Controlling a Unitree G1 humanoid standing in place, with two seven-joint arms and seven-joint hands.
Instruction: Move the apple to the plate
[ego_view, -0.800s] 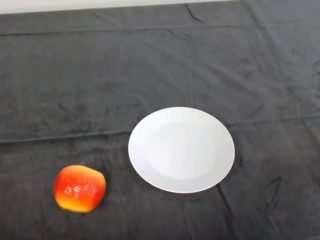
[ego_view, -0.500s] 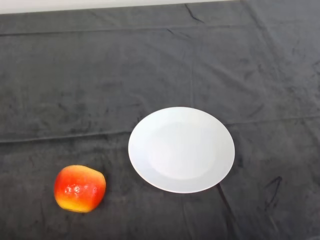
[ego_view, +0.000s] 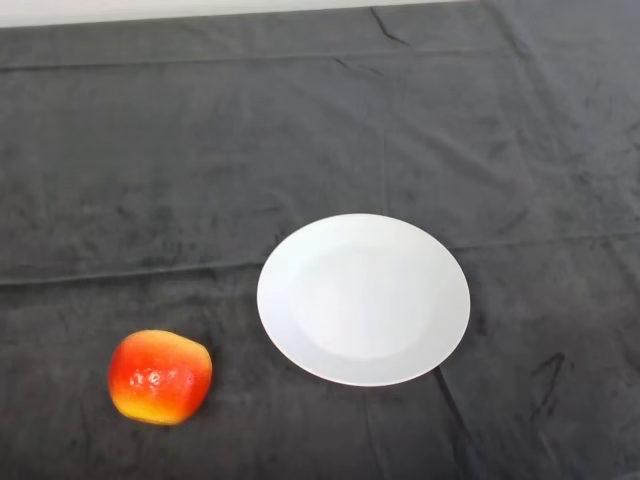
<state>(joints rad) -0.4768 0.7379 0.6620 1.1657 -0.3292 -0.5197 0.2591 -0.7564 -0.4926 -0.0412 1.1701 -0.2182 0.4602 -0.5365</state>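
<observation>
The surface lay under a dark grey cloth that covered nearly the whole head view, with only a thin pale strip showing along the far edge. The cloth was creased, one long fold running across it from the left side toward the middle and a few short wrinkles near the far right corner. A white round plate sat flat on the cloth a little right of centre, with nothing on it. The apple, red shading to yellow at its base, rested on the cloth toward the near left, apart from the plate and not touching its rim. No fingers appeared anywhere in the view, so places could not be given relative to them, and their state could not be told.
</observation>
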